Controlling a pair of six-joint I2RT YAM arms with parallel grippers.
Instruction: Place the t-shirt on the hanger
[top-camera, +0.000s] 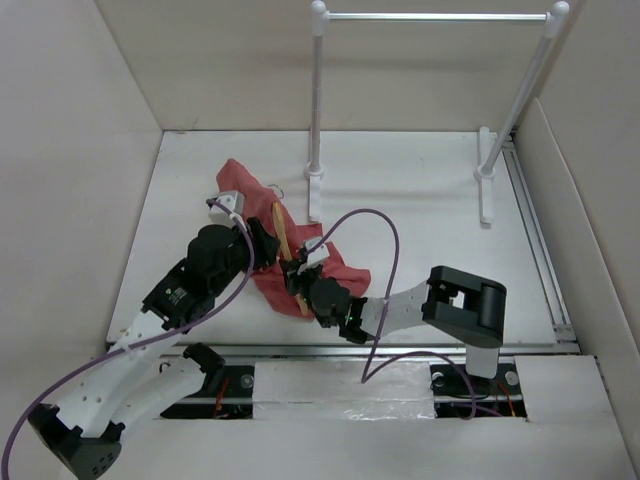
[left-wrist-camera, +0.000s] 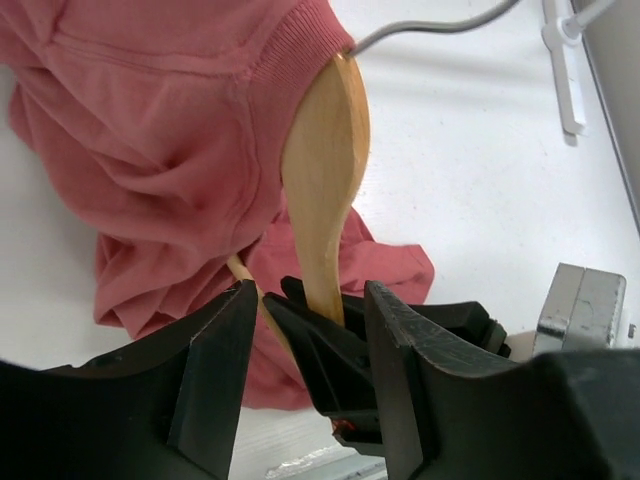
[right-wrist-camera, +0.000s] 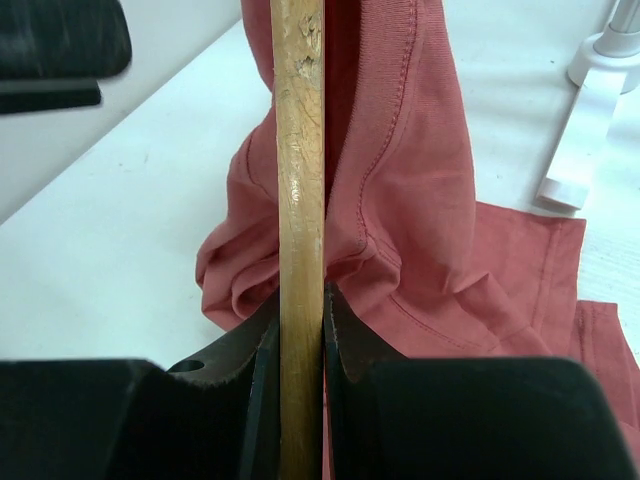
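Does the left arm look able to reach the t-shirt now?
Probably yes: the left claw hangs open near the t-shirt, with nothing covering it; the right claw only clamps the hanger.

Probably a lab: bare white-walled enclosure (top-camera: 60, 150), rack (top-camera: 430, 17).

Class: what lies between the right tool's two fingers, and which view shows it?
An arm of the slim tan wooden hanger, clamped by the right tool; the right wrist view shows it.

In my overhead view I see a white table (top-camera: 420, 200) boxed by plain cream walls (top-camera: 220, 60) on three sides, a white rack (top-camera: 316, 100) with a metal bar (top-camera: 430, 17) toward the back, a silver rail (top-camera: 537, 240) along the right edge, soft even light.
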